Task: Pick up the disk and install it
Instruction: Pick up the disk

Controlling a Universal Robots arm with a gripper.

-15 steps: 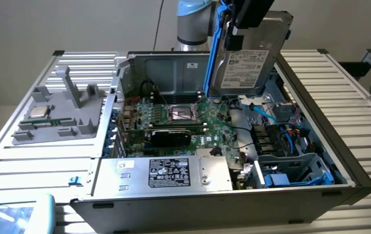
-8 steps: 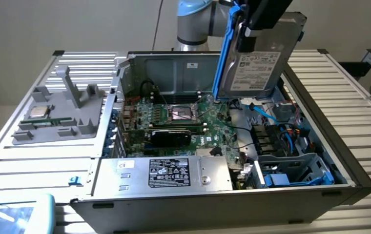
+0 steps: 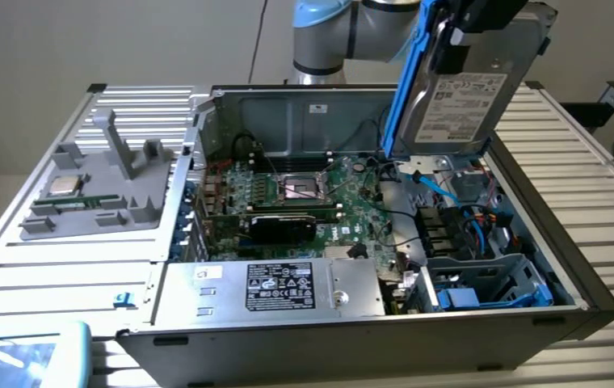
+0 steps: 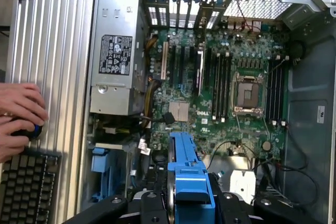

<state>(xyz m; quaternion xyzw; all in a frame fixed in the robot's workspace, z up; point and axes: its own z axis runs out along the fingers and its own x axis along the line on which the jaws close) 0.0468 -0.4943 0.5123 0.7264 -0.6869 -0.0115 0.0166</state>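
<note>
While the gripper [image 3: 460,36] hangs over the open computer case [image 3: 339,347], clamped on the blue carrier frame of the disk [image 3: 464,101], the drive stands on edge over the drive-cage area beside the motherboard [image 3: 361,210]. To my eye, carrying it well means holding that tilt steady and staying clear of the loose cables [image 3: 436,190] beside the drive cage [image 3: 501,279], where a snag could twist it in the jaws.

Robot lab: opened computer case [image 3: 339,347] on ribbed metal table [image 3: 582,153]
</note>
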